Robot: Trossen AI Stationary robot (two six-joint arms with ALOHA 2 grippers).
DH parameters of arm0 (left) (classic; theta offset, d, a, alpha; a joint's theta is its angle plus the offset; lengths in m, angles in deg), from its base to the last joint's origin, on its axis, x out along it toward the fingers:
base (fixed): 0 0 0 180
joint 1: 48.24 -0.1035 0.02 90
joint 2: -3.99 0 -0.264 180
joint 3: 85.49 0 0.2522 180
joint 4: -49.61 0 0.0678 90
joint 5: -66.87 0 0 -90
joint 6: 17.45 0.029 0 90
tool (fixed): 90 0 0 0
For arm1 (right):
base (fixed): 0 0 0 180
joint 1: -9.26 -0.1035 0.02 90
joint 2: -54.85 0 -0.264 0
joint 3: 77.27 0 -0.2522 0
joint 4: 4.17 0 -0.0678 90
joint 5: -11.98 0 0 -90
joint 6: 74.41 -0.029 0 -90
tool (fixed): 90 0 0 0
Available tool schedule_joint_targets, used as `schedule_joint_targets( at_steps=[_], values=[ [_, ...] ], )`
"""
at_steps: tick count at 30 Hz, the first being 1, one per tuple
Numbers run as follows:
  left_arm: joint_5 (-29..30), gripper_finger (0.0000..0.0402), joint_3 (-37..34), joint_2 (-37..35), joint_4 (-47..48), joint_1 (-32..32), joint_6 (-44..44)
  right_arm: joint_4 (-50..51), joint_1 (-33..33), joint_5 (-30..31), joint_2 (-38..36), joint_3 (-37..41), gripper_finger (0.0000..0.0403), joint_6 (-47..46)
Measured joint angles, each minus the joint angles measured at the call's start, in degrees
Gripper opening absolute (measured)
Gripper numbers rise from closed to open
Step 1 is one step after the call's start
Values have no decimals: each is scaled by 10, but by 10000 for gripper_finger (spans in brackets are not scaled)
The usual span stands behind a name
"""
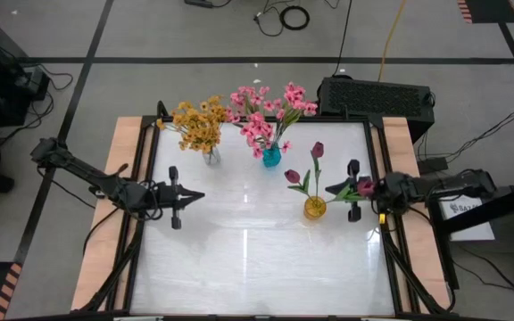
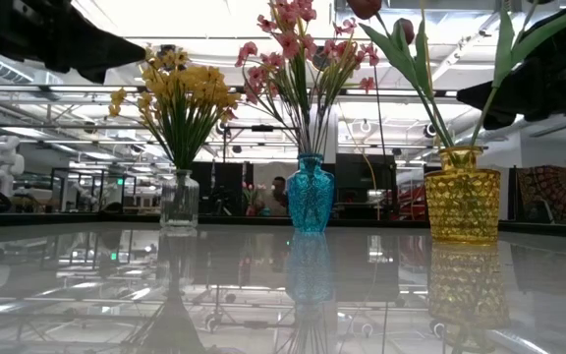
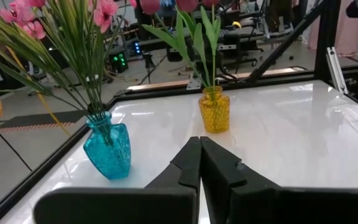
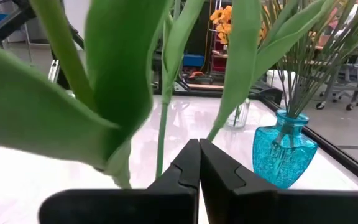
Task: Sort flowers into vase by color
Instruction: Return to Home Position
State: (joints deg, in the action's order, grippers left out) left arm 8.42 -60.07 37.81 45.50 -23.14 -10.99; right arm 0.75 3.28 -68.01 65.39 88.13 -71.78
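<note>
Three vases stand on the white table. A clear glass vase holds the yellow-orange flowers. A blue vase holds the pink flowers. A yellow vase holds magenta tulips with broad leaves. My left gripper is shut and holds nothing; it hovers left of the vases and points level toward the yellow vase. My right gripper is shut, just right of the yellow vase, and one tulip bud leans over it. My right gripper stands level among the tulip leaves, with a thin stem hanging just in front of its shut fingertips. Nothing lies between the fingers. Whether the fingers brush a leaf or the stem, I cannot tell.
A black box sits beyond the table's far right corner. Dark rails and wooden strips run along the table's left and right sides. The near half of the white top lies bare.
</note>
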Motion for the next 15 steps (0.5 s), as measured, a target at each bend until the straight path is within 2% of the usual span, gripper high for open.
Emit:
schedule_joint_targets(
  at_steps=[4,9,15],
  values=[
    [0,10,0,-6,1,0,3,0,36,-41,-1,0,0,0],
    [1,11,0,-8,7,0,1,0,61,-43,-25,0,0,-2],
    [7,11,0,-22,27,0,1,42,60,-55,-75,0,0,-1]
  ],
)
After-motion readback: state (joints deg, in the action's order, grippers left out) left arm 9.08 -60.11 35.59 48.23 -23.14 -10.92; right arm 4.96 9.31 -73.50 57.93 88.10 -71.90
